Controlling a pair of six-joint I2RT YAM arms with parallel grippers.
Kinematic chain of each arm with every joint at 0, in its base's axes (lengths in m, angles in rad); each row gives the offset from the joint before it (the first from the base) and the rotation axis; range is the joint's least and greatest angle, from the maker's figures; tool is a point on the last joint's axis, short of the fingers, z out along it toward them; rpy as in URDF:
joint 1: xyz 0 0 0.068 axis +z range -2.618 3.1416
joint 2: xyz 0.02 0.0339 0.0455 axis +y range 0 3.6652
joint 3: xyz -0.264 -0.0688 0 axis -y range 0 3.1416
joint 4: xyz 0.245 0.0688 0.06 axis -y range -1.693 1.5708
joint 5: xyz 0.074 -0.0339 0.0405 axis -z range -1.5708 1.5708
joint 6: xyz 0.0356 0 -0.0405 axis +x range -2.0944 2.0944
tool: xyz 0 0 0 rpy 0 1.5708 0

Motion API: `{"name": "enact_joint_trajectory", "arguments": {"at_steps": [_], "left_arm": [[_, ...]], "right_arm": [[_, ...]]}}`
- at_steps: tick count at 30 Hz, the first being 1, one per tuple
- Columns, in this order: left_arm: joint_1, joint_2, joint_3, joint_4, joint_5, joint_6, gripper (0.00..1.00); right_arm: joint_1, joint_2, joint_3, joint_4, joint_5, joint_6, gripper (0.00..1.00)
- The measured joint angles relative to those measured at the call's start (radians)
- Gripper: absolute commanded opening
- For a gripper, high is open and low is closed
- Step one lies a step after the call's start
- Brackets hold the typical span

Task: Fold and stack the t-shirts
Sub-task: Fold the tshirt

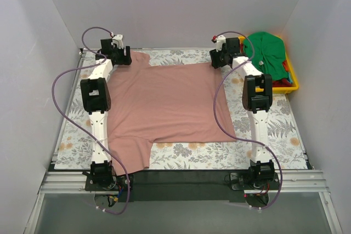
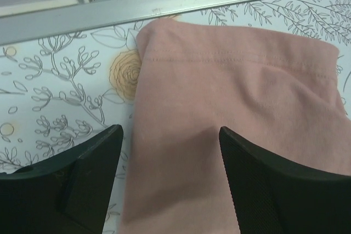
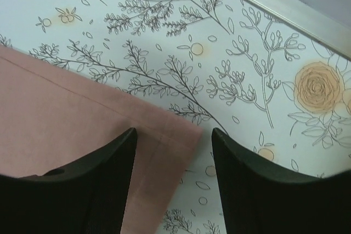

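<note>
The left claw [image 1: 122,53] hangs wide open over the pink shirt's [image 1: 164,102] sleeve [image 2: 236,80] at the cover's [image 1: 274,130] far left edge, gripping nothing. The shirt lies flat and smooth, with no fold made yet. The right claw [image 1: 219,56], also wide and empty, hangs over the shirt's far right corner. The green shirt [image 1: 266,50] waits heaped in the bin [image 1: 285,87].

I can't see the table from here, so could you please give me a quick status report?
Left fingers open over far sleeve of pink t-shirt. Right fingers open over its far hem corner. Shirt flat, unfolded. No obstruction seen.
</note>
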Motion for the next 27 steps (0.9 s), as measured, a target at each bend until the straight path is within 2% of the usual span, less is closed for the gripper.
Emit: {"name": "enact_joint_trajectory", "arguments": {"at_steps": [5, 8, 13, 14, 16, 18, 21, 27], "left_arm": [[-0.022, 0.016, 0.010, 0.037, -0.039, 0.038, 0.71], [-0.031, 0.029, 0.020, 0.065, -0.053, 0.047, 0.71], [-0.033, 0.064, 0.039, 0.131, -0.061, 0.051, 0.71], [-0.033, 0.072, 0.046, 0.138, -0.061, 0.050, 0.68], [-0.033, 0.088, 0.064, 0.154, -0.057, 0.046, 0.64], [-0.033, 0.096, 0.073, 0.165, -0.053, 0.042, 0.49], [-0.033, 0.096, 0.073, 0.167, -0.052, 0.033, 0.33], [-0.034, 0.097, 0.073, 0.177, -0.048, 0.029, 0.15]], "right_arm": [[0.000, 0.004, 0.000, 0.014, -0.014, -0.013, 0.64], [0.000, 0.006, 0.000, 0.019, -0.023, -0.014, 0.59], [0.000, 0.007, 0.000, 0.023, -0.035, -0.026, 0.37], [0.000, 0.007, 0.000, 0.023, -0.039, -0.027, 0.34], [0.000, 0.007, 0.000, 0.024, -0.053, -0.037, 0.17], [0.000, 0.007, -0.003, 0.027, -0.074, -0.051, 0.02], [0.000, 0.007, -0.006, 0.029, -0.095, -0.064, 0.01], [0.000, 0.007, -0.008, 0.029, -0.111, -0.089, 0.01]]}}
